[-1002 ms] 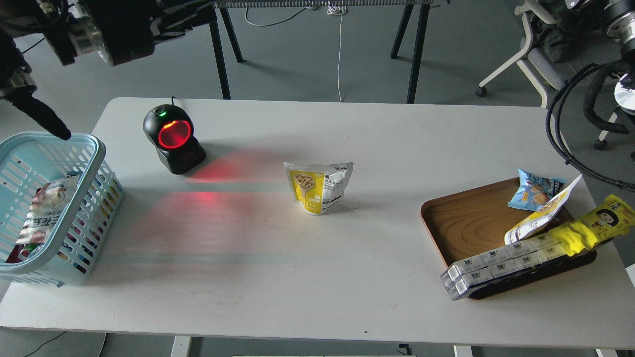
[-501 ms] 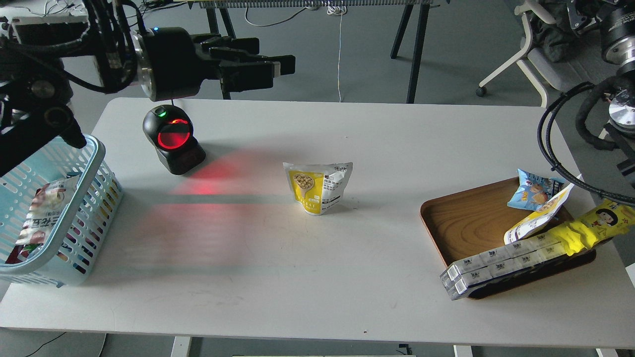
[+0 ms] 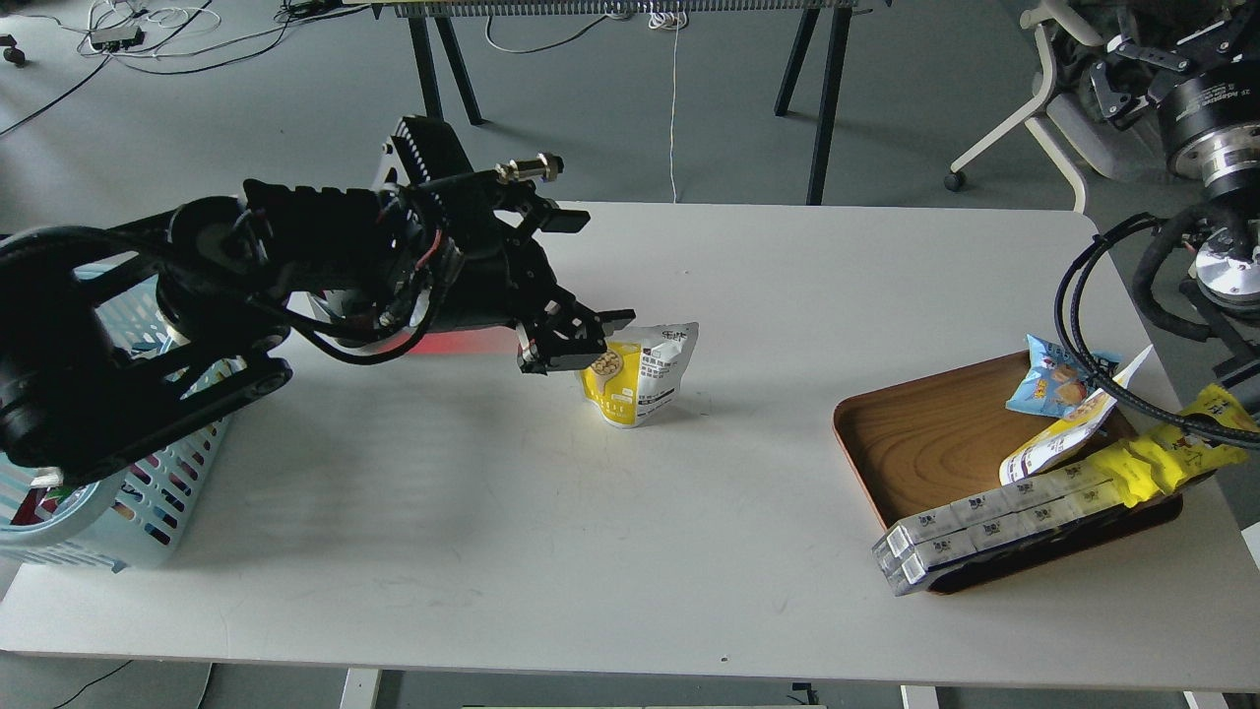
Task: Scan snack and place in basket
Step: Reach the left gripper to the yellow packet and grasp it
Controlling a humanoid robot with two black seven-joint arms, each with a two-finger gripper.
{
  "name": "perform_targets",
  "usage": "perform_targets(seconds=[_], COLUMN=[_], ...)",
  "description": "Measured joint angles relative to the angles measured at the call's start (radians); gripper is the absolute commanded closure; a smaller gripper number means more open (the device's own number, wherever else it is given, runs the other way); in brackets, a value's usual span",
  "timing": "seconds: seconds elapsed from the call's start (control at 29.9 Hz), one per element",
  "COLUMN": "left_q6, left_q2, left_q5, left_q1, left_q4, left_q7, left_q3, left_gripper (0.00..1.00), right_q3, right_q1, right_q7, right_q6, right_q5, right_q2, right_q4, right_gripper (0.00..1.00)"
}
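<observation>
**Taking hold of the pouch squarely**

The snack (image 3: 640,379) stands upright near the middle of the tabletop (image 3: 630,512), well apart from the basket (image 3: 148,502) at the left edge and the tray (image 3: 935,443) at the right. The left claw (image 3: 576,345) is at the pouch's upper left corner, its fingers overlapping the top seam in this view. They lie one above the other, but how far they are spread, and whether they already pinch the pouch, I cannot tell. The right claw (image 3: 1147,64) hangs off the tabletop at the upper right; its state cannot be told either.

The step in hand appears to be the grasp. The pouch is light and stands on a narrow base, so a sideways nudge would likely tip it. Better to bring the fingers to either face of the top seam before pressing them together, and to grip high, leaving the printed face uncovered for the scan. The scanner is hidden behind the left arm; only a red glow (image 3: 463,342) shows on the tabletop beneath it. Lift straight up before turning toward that glow.
</observation>
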Motion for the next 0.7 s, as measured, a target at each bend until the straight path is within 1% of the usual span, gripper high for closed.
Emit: perform_targets(seconds=[0.07, 0.13, 0.2, 0.27, 0.37, 0.47, 0.57, 0.7], left_q6=[0.001, 0.001, 0.001, 0.001, 0.001, 0.001, 0.001, -0.003], left_q2=[-0.042, -0.079, -0.111, -0.143, -0.177, -0.189, -0.190, -0.186], left_q5=[0.001, 0.002, 0.002, 0.002, 0.002, 0.002, 0.002, 0.002], left_q1=[-0.003, -0.003, -0.003, -0.002, -0.002, -0.002, -0.002, 0.001], left_q4=[0.010, 0.032, 0.068, 0.112, 0.163, 0.196, 0.213, 0.221], left_q7=[0.001, 0.001, 0.002, 0.002, 0.002, 0.003, 0.002, 0.001], left_q3=[0.021, 0.030, 0.034, 0.035, 0.035, 0.036, 0.036, 0.052], left_gripper=[0.06, 0.06, 0.06, 0.06, 0.06, 0.07, 0.16, 0.39], right_q3=[0.003, 0.011, 0.016, 0.017, 0.018, 0.018, 0.018, 0.022], right_q1=[-0.001, -0.002, -0.009, -0.016, -0.020, -0.021, -0.021, -0.020], right_q7=[-0.031, -0.040, -0.036, -0.012, 0.041, 0.072, 0.079, 0.087], right_q6=[0.000, -0.001, 0.003, 0.036, 0.120, 0.148, 0.152, 0.153], right_q5=[0.000, 0.001, 0.001, 0.001, 0.002, 0.002, 0.002, 0.002], right_q2=[0.022, 0.048, 0.075, 0.100, 0.122, 0.144, 0.157, 0.166], right_q4=[-0.006, -0.024, -0.044, -0.071, -0.126, -0.186, -0.207, -0.209], right_gripper=[0.03, 0.01, 0.01, 0.01, 0.01, 0.01, 0.01, 0.01])
